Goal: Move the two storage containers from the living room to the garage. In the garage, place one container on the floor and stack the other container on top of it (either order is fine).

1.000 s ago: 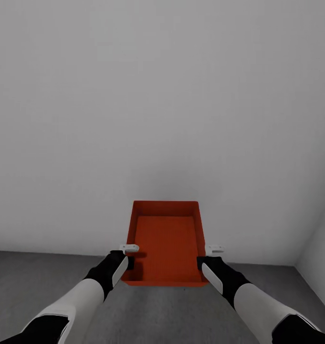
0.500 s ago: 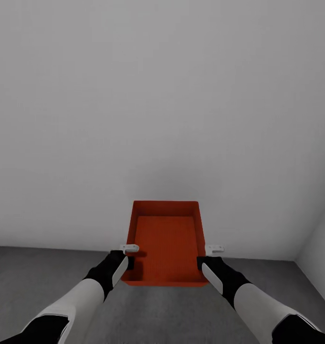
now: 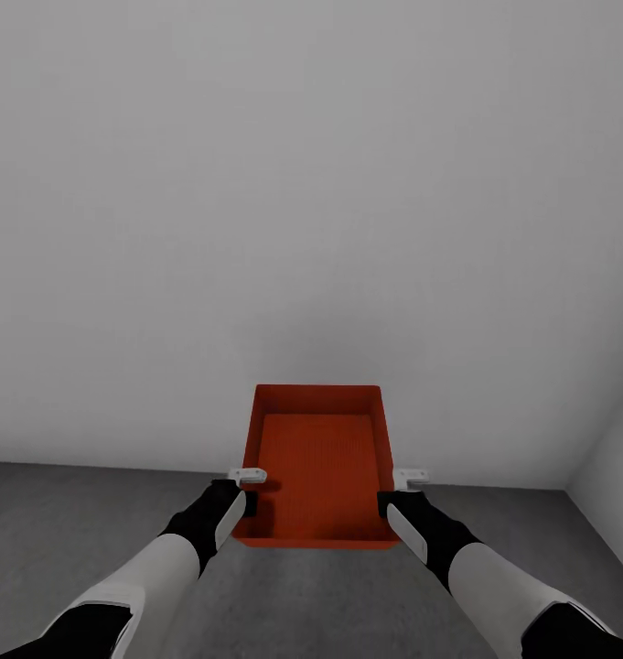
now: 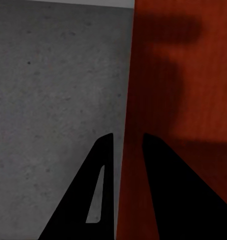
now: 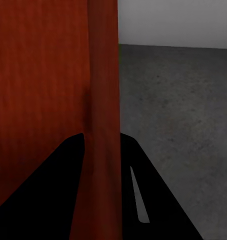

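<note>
You are facing a plain grey-white wall (image 3: 311, 183) that meets a dark grey speckled concrete floor (image 3: 73, 522), with a second wall forming a corner at the right (image 3: 613, 467). You hold one orange-red storage container (image 3: 316, 467) level in the air between both arms, above the floor. Your left gripper (image 4: 123, 145) has its jaws closed on the container's left wall; your right gripper (image 5: 101, 137) clamps the right wall, one finger inside and one outside.
</note>
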Available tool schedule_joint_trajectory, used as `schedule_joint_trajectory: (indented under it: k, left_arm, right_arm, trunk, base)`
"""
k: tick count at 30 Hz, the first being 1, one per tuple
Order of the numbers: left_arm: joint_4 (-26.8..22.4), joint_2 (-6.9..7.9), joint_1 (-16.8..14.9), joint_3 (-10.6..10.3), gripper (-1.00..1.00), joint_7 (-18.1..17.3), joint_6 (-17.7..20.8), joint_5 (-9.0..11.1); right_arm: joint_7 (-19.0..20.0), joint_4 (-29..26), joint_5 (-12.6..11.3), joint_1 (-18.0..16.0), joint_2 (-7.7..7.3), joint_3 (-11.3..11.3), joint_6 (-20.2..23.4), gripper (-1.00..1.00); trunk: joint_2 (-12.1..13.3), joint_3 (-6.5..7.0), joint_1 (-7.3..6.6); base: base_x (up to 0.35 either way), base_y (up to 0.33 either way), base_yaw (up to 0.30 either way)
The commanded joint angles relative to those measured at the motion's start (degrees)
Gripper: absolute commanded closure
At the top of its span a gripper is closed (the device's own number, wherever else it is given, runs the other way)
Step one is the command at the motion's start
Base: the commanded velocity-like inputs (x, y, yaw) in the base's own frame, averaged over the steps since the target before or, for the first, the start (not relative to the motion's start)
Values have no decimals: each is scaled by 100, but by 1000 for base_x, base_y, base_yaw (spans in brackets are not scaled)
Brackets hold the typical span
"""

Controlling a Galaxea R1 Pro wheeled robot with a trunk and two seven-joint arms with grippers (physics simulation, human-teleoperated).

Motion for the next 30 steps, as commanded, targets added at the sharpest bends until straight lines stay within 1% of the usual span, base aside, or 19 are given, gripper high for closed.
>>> schedule_joint_trajectory:
  k: [1,30]
  left_arm:
    - [5,-2,5,-32,100,66,63,-144]
    - [5,-2,5,-32,100,66,63,-146]
  right_arm:
    - [-58,-16,202,-16,-4,-129,58,100]
    - [-58,-16,202,-16,-4,-129,58,100]
  trunk:
    - [-46,-34,22]
    - [-1209,-824,659]
  base:
    - [0,0,0]
    - [0,0,0]
